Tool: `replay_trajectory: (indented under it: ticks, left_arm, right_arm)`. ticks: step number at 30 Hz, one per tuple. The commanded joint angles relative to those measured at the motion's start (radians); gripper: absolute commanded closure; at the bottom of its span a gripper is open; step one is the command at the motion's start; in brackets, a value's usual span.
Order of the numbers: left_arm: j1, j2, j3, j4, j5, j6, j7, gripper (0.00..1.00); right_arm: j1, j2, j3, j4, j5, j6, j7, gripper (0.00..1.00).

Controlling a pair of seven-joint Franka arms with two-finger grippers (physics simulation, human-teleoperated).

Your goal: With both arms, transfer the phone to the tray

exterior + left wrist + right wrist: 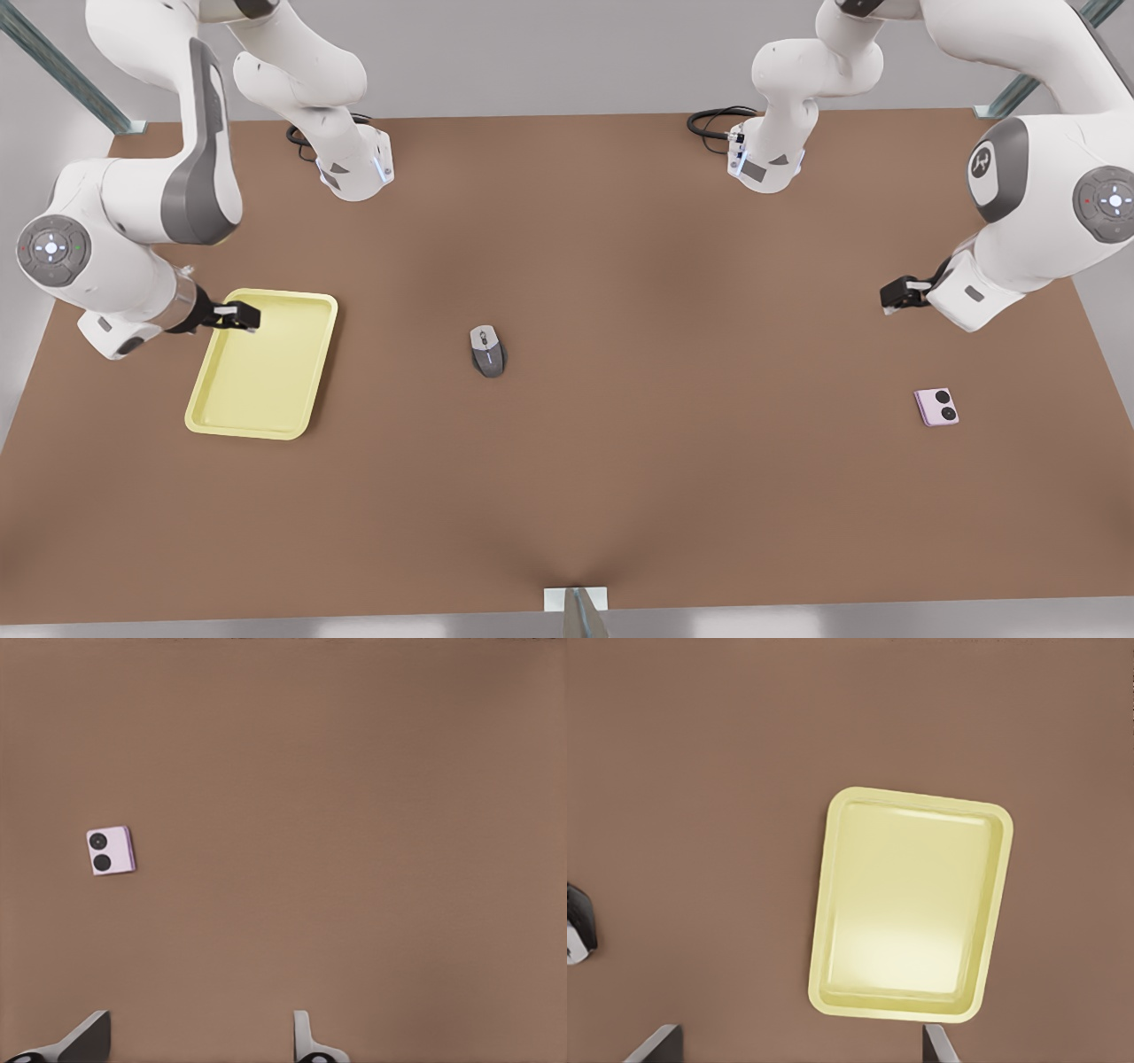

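Observation:
The pale pink phone [936,407] with two black camera circles lies flat on the brown table at the front view's right. My left gripper [895,297] hangs open above the table, behind and slightly left of the phone in the front view. The left wrist view shows the phone [111,851] off to one side of the open left gripper [199,1038]. The pale yellow tray [266,381] lies at the front view's left. My right gripper [244,316] hovers open over its back left corner. Beneath the right gripper [799,1045] the tray [908,912] holds nothing.
A grey computer mouse [487,350] sits mid-table between tray and phone; its edge [578,926] shows in the right wrist view. Both arm bases with black cables [716,120] stand along the back edge. A metal bracket [576,604] sits at the front edge.

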Motion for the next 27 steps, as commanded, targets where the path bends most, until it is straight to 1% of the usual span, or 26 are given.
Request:
replay_trajectory:
  ticks: [1,2,3,4,5,7,9,12,16,17,18,20,22,27]
  left_arm:
    - [0.000,0.001,0.001,0.001,0.000,0.018,0.000,0.00]
    - [-0.002,0.025,0.002,-0.001,0.006,0.020,-0.007,0.00]
    - [0.012,0.097,0.008,-0.013,0.015,0.020,-0.007,0.00]
    - [0.040,0.194,0.040,0.001,0.011,0.053,-0.006,0.00]
    - [0.092,0.268,0.065,0.001,-0.009,0.193,0.010,0.00]
    - [0.152,0.387,0.063,0.001,-0.017,0.360,0.040,0.00]
    - [0.224,0.480,0.063,-0.001,-0.038,0.506,0.210,0.00]
    - [0.291,0.544,0.062,0.001,-0.032,0.612,0.326,0.00]
    - [0.342,0.596,0.062,0.007,-0.037,0.649,0.326,0.00]
    - [0.350,0.622,0.062,0.044,-0.035,0.653,0.329,0.00]
    - [0.354,0.642,0.060,0.044,-0.035,0.682,0.330,0.00]
    - [0.354,0.638,0.057,0.035,-0.027,0.687,0.361,0.00]
    - [0.354,0.633,0.059,0.030,-0.023,0.689,0.516,0.00]
    - [0.370,0.648,0.059,0.029,-0.040,0.692,0.505,0.00]
  right_arm:
    - [0.001,0.000,0.000,0.002,0.006,0.046,0.006,0.00]
    - [0.000,0.002,0.000,0.002,0.006,0.044,0.006,0.00]
    - [0.000,0.002,0.000,0.002,0.006,0.044,0.006,0.00]
    - [0.000,0.002,0.000,0.002,0.006,0.044,0.006,0.00]
    - [0.000,0.002,0.000,0.002,0.006,0.044,0.006,0.00]
    - [0.000,0.002,0.000,0.002,0.006,0.044,0.005,0.00]
    - [0.000,0.003,0.000,0.002,0.006,0.044,0.005,0.00]
    - [0.000,0.003,0.000,0.002,0.006,0.043,0.005,0.00]
    - [0.000,0.003,0.000,0.002,0.008,0.043,0.005,0.00]
    - [0.000,0.003,0.000,0.002,0.008,0.043,0.005,0.00]
    - [0.000,0.003,0.000,0.002,0.008,0.043,0.005,0.00]
    - [0.000,0.003,0.000,0.002,0.008,0.043,0.005,0.00]
    - [-0.002,0.003,0.000,0.002,0.008,0.043,0.005,0.00]
    - [-0.002,0.003,0.000,0.002,0.008,0.041,0.005,0.00]
